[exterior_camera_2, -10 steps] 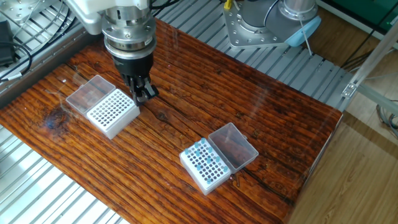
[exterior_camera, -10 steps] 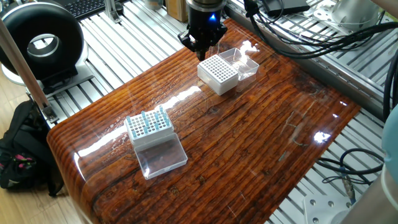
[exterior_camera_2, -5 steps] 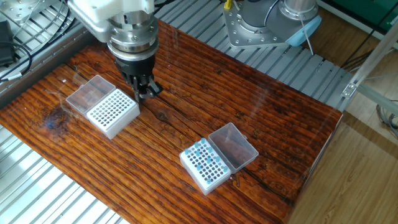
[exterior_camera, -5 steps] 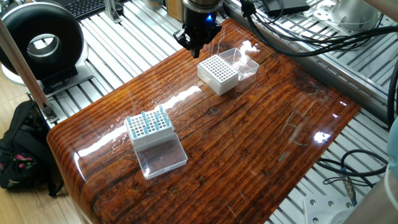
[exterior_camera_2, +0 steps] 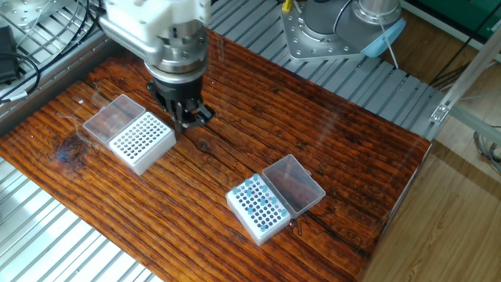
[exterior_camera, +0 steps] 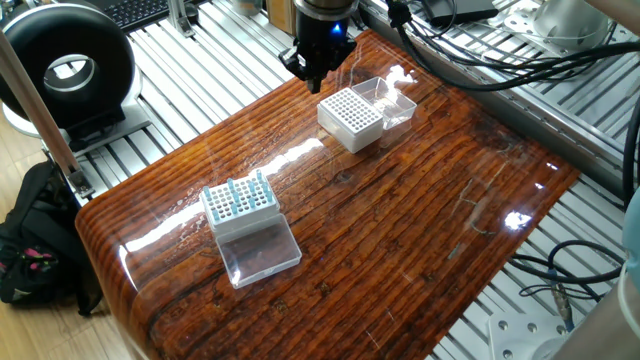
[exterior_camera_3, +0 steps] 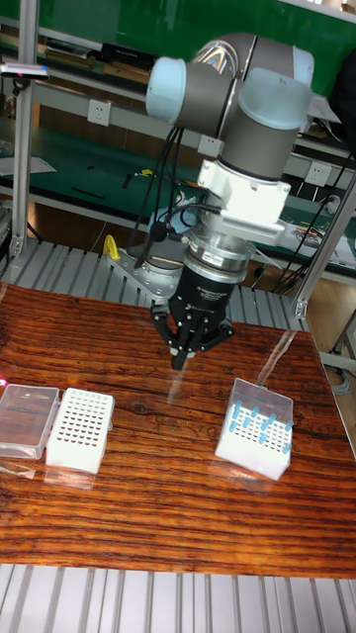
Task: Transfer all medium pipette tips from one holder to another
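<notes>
- Overhead, the gripper point(exterior_camera_3: 179, 362) hangs above the wooden tabletop point(exterior_camera: 420, 230), fingers pointing down and drawn close together at the tips; whether anything so thin as a tip sits between them cannot be told.
- From the one fixed view, the gripper point(exterior_camera: 312, 77) sits at about 11 o'clock of the white holder point(exterior_camera: 350, 118), just beside its far corner and not over the grid.
- From the other fixed view, the gripper point(exterior_camera_2: 192, 120) is at roughly 2 o'clock of that white holder point(exterior_camera_2: 142, 139), close to its edge.
- This white holder shows a grid of open holes, and a clear lid point(exterior_camera_2: 109, 120) lies flat against its side.
- The medium pipette tips point(exterior_camera: 240, 196) stand upright in the second holder point(exterior_camera: 239, 208), well apart from the gripper, near the tabletop's 5 o'clock corner in that view.
- In the tall fixed view the medium pipette tips point(exterior_camera_3: 259, 423) show as pale-blue specks in the holder point(exterior_camera_3: 256, 429) at 4 o'clock of the gripper.
- Its clear lid point(exterior_camera: 260, 250) lies open on the tabletop, touching the holder.
- A black ring-shaped device point(exterior_camera: 65, 72) stands off the tabletop at the upper left.
</notes>
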Action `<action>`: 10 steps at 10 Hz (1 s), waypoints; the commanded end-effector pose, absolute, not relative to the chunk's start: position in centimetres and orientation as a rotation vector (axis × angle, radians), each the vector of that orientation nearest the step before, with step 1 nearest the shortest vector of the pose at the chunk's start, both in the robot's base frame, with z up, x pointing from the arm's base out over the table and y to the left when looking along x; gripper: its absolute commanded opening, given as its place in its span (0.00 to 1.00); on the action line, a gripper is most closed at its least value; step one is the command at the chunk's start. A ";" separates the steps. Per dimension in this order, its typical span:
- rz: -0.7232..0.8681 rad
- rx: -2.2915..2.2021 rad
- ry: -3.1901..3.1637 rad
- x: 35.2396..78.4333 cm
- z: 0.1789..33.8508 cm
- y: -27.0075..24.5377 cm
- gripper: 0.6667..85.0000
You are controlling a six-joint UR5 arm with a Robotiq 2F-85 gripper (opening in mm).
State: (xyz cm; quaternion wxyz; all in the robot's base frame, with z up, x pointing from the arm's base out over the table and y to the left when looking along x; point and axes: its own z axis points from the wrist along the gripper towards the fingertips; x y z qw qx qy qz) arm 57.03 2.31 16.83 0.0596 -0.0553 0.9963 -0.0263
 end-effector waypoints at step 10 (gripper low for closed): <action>-0.043 -0.251 3.037 55.7 16.1 4.9 0.00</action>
